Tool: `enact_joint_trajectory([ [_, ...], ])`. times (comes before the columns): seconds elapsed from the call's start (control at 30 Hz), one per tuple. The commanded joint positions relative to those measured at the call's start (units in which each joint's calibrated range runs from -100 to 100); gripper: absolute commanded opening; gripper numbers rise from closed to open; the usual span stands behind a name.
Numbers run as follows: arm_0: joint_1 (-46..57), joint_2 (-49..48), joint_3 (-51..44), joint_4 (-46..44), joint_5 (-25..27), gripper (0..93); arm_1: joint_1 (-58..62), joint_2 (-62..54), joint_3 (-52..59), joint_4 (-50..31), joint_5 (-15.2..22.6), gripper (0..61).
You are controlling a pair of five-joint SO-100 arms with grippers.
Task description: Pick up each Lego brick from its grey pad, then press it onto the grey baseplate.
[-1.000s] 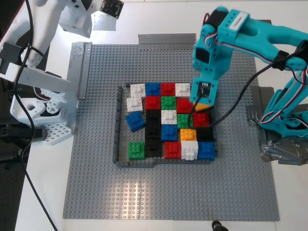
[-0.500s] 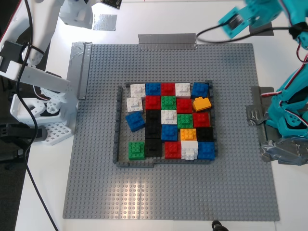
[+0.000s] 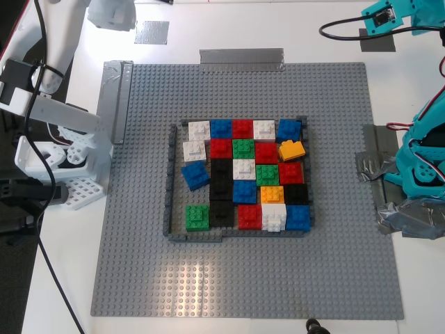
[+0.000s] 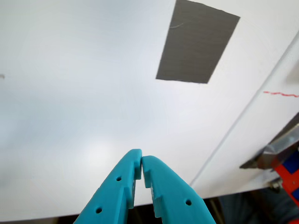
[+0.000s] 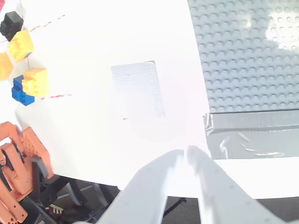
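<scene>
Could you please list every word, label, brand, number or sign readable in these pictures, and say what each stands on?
None: no readable text shows in any view.
The bricks, the baseplate, the grey pads and the tape strips show no print.
The red marks on the table are plain lines, not characters.

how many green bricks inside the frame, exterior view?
3. One in the second row from the top, one just below and right of it, one alone at the frame's lower left corner. None look hidden.

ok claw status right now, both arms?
My first gripper: closed, empty, above the bare white table near a small flat grey square pad.
My second gripper: closed, empty, near another small flat grey square pad.
</scene>
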Motion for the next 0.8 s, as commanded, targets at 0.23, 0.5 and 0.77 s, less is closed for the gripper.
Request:
enact_joint_trajectory([
  [0.23, -2.64, -1.96, -0.10, -0.31, -0.40, 0.0, -2.70, 9.42, -4.98, -7.92, -0.34, 0.2],
  [0.5, -3.44, -1.70, -0.10, 0.02, -0.40, 0.0, -5.17, 19.12, -15.63, -7.03, 0.19, 0.2],
  [0.77, -3.51, -1.70, -0.10, 0.10, -0.40, 0.0, -7.20, 22.98, -19.88, -4.51, 0.39, 0.2],
])
